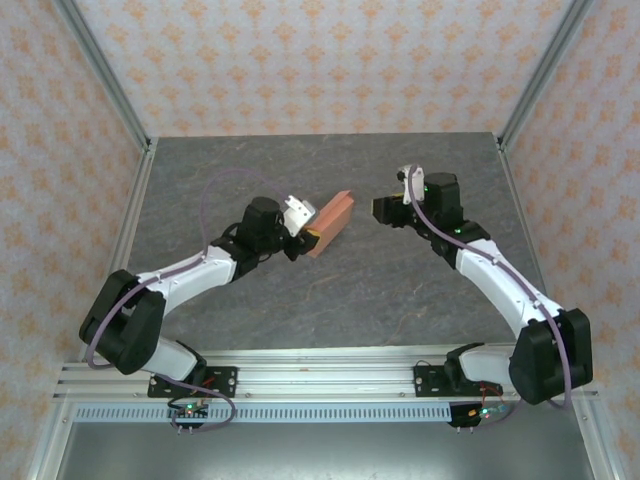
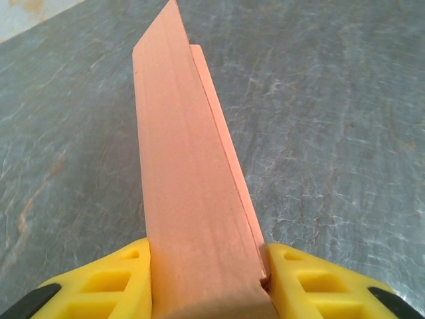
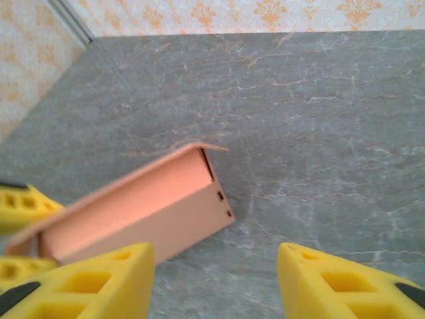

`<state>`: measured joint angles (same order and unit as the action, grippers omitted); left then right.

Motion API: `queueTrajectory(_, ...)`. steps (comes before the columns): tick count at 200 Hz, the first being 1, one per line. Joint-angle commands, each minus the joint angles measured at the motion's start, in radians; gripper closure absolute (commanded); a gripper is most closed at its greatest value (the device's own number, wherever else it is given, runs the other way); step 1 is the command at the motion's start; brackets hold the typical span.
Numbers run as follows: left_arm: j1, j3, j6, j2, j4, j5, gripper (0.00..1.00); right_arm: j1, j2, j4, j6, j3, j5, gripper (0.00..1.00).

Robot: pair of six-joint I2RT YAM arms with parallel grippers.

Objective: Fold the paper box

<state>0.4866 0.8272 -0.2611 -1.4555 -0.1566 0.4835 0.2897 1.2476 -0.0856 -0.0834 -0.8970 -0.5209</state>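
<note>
The slim salmon-orange paper box is held above the centre of the grey stone-patterned counter, its near end clamped between the left end effector's yellow fingers. At its 3 o'clock, the right end effector gapes wide, holding nothing.

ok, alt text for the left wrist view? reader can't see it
A long, narrow salmon-orange paper box is clamped at its near end between the left arm's two yellow fingers and stretches away from the camera. Beneath it lies a grey marbled table; a thin second layer of card shows along the box's right edge.
</note>
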Motion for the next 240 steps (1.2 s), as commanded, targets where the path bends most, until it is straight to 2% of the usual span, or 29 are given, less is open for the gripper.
queueTrajectory(1,-0.071,0.068,-0.14,0.001,0.111,0.211,0.66,-0.024,-0.021,0.091,-0.223,0.05,-0.118,0.49)
queueTrajectory(26,-0.131,0.133,-0.273,-0.034,0.247,0.345,0.66,-0.027,0.027,0.112,-0.345,0.053,-0.19,0.5)
queueTrajectory(94,-0.152,0.264,-0.564,-0.137,0.525,0.408,0.65,-0.026,0.136,-0.047,-0.515,-0.028,-0.253,0.53)
queueTrajectory(124,-0.157,0.307,-0.618,-0.188,0.567,0.449,0.65,-0.02,0.132,-0.063,-0.53,-0.01,-0.253,0.53)
queueTrajectory(169,-0.171,0.35,-0.679,-0.236,0.612,0.497,0.64,-0.002,0.121,-0.028,-0.555,0.026,-0.143,0.56)
queueTrajectory(240,-0.18,0.397,-0.71,-0.286,0.66,0.506,0.64,0.014,0.146,-0.066,-0.639,0.038,-0.143,0.57)
